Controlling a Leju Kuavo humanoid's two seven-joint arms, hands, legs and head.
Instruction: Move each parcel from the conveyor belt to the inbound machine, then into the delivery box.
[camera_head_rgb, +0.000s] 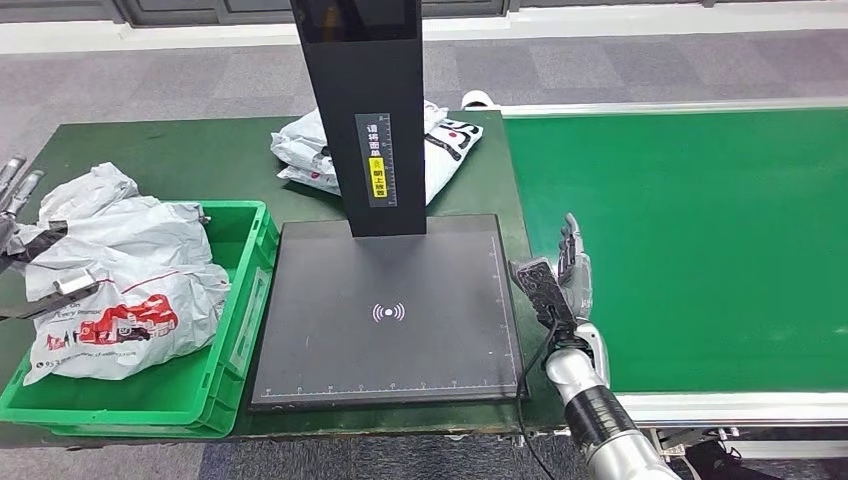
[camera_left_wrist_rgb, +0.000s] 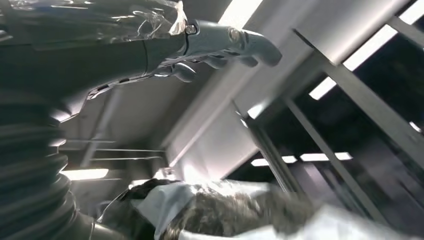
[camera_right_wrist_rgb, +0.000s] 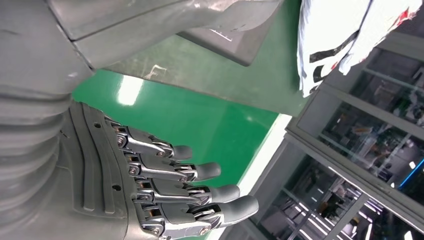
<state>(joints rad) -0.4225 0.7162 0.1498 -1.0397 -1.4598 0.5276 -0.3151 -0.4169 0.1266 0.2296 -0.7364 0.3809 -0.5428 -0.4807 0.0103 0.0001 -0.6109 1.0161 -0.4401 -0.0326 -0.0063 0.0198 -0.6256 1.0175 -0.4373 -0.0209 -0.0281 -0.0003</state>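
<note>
A crumpled white parcel (camera_head_rgb: 120, 285) with red print lies in the green delivery box (camera_head_rgb: 245, 300) at the left of the table. My left hand (camera_head_rgb: 18, 210) is at the picture's left edge beside that parcel, fingers (camera_left_wrist_rgb: 220, 47) stretched out and holding nothing, with the parcel (camera_left_wrist_rgb: 235, 210) close by. The inbound machine's black plate (camera_head_rgb: 390, 310) is bare beneath its black post (camera_head_rgb: 365, 110). A second white parcel (camera_head_rgb: 445, 140) lies on the table behind the post. My right hand (camera_head_rgb: 562, 278) stands open with straight fingers (camera_right_wrist_rgb: 200, 192) between the plate and the green conveyor belt (camera_head_rgb: 700, 240).
The dark green table (camera_head_rgb: 170, 160) carries the box and the machine. A metal rail (camera_head_rgb: 740, 405) edges the belt at the front. A black cable (camera_head_rgb: 535, 400) hangs from my right wrist near my right forearm. Grey floor lies beyond.
</note>
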